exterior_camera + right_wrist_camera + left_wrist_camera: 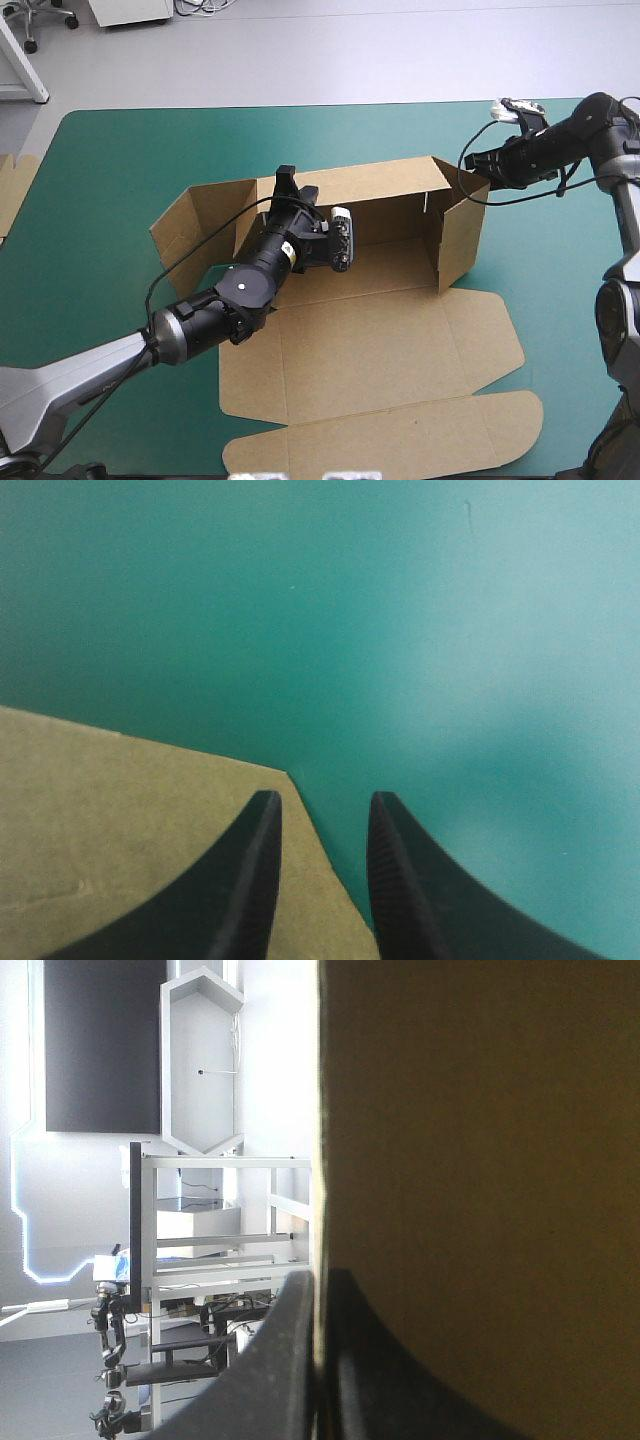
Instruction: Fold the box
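Observation:
The brown box lies partly raised in the middle of the table: its back wall and right end wall stand up, and its front panels lie flat. My left gripper sits on the back wall's top edge near the left end. In the left wrist view this gripper is shut on the box, with the board edge between the fingers. My right gripper hovers at the upper corner of the right end wall. Its fingers stand open, with a flap corner under one finger.
A loose flap splays out at the box's left end. The lid panel reaches almost to the table's front edge. More brown board shows at the table's left edge. Bare teal-green cover lies beyond the box and to its left.

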Robot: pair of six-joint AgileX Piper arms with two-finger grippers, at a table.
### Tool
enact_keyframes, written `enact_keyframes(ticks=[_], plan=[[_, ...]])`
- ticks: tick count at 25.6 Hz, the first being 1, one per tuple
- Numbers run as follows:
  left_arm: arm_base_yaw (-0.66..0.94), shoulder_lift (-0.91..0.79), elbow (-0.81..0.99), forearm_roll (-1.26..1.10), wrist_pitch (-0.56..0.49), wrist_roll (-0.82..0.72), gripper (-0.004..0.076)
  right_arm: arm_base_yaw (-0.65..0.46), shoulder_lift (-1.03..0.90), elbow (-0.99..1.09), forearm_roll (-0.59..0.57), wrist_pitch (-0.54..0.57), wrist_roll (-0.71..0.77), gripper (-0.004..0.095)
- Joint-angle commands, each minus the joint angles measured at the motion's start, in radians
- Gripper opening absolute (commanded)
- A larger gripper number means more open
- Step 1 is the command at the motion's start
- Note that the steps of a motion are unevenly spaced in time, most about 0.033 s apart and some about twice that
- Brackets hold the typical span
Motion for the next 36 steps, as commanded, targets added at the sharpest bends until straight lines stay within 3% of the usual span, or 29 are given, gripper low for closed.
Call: enact_keyframes(ticks=[1,6,10,17,31,36], plan=[[0.001,-0.039,-0.027,0.036,0.020,-0.012,-0.0010,-0.003,-0.118,0.027,0.079,-0.040,-0.042,0.0283],[0.001,-0.039,-0.027,0.036,0.020,-0.012,-0.0010,-0.003,-0.218,0.121,0.100,-0.079,-0.080,0.0283],[0.001,-0.039,-0.027,0.036,0.020,-0.012,-0.0010,-0.003,-0.295,0.301,0.229,-0.187,-0.216,0.0283],[0.001,-0.039,-0.027,0.036,0.029,-0.012,-0.0010,-0.003,-0.364,0.484,0.388,-0.246,-0.397,0.0283],[0.001,-0.039,-0.027,0.032,0.045,-0.012,-0.0010,0.043,-0.392,0.486,0.368,-0.196,-0.392,0.0283],[0.001,-0.039,-0.027,0.032,0.047,-0.012,-0.0010,0.048,-0.464,0.598,0.376,-0.237,-0.414,0.0283]])
